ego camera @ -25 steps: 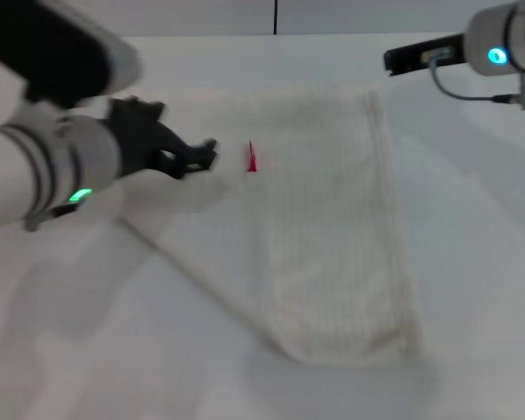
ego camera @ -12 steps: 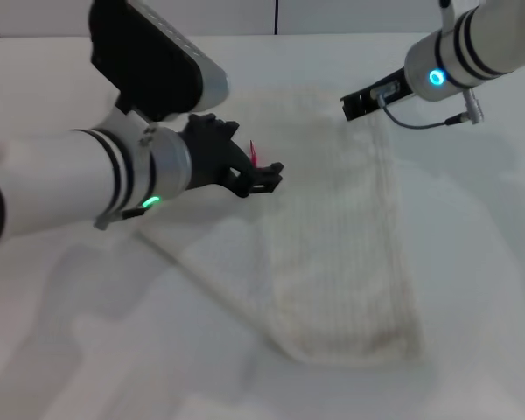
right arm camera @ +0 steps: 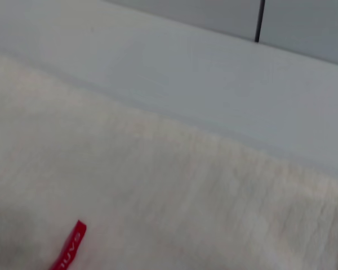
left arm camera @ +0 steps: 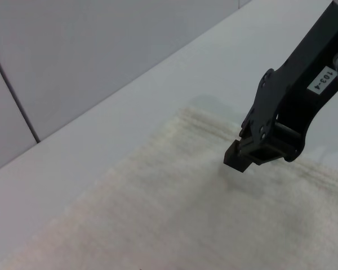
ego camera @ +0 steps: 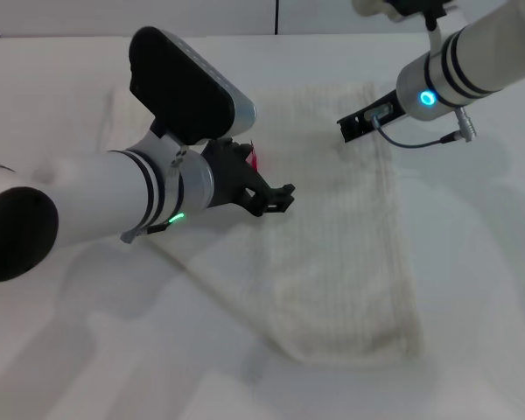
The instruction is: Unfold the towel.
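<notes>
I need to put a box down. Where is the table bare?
Bare table lies right of the towel and along the near edge in front of it. It is crowded over the towel's far half, where the left end effector and right end effector hover.

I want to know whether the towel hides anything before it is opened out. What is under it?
The towel lies folded on the white table, a lower layer showing past its left edge. Both grippers, left and right, hover above it. Whatever lies between or beneath the layers is covered.
</notes>
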`<state>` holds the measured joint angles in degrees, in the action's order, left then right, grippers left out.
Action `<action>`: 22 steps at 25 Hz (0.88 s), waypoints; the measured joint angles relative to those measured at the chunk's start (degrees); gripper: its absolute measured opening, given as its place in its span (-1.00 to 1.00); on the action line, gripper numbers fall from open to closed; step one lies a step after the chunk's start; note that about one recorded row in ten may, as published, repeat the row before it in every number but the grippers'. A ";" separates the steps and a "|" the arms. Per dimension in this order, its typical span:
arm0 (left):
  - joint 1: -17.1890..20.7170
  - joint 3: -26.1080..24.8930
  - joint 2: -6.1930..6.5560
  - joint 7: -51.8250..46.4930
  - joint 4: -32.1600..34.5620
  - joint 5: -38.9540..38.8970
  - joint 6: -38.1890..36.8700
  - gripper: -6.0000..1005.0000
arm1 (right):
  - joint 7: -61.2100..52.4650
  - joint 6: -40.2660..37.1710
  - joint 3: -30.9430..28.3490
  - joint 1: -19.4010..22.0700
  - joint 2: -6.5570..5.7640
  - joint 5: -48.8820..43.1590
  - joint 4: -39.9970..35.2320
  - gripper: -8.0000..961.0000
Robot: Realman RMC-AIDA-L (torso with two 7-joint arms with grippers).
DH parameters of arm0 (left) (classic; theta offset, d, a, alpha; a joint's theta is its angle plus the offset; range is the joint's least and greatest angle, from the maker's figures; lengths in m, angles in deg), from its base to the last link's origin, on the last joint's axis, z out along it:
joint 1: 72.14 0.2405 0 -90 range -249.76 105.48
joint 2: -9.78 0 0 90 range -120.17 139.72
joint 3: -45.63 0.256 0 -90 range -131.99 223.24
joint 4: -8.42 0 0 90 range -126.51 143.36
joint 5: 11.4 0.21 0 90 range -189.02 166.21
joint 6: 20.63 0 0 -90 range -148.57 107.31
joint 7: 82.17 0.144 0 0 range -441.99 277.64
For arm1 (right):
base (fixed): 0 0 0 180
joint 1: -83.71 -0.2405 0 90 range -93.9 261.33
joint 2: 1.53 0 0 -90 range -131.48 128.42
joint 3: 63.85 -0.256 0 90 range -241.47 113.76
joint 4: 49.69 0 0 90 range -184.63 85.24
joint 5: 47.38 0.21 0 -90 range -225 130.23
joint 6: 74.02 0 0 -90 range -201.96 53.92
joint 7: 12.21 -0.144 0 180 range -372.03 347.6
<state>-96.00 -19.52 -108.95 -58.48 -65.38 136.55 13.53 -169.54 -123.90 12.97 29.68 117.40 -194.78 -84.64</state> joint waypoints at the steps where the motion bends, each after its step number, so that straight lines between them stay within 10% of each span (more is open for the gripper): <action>1: -0.20 0.23 -0.01 -0.05 0.58 -0.16 -0.49 0.62 | 0.00 0.00 0.15 -0.24 0.00 0.00 0.57 -0.98; 22: -4.40 0.64 -0.19 -1.81 11.37 -3.07 -6.65 0.62 | 0.00 1.11 1.44 -1.49 0.16 0.25 4.17 -0.96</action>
<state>-100.40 -18.88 -109.14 -60.28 -54.01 133.48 6.88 -169.54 -122.79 14.41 28.19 117.56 -194.53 -80.47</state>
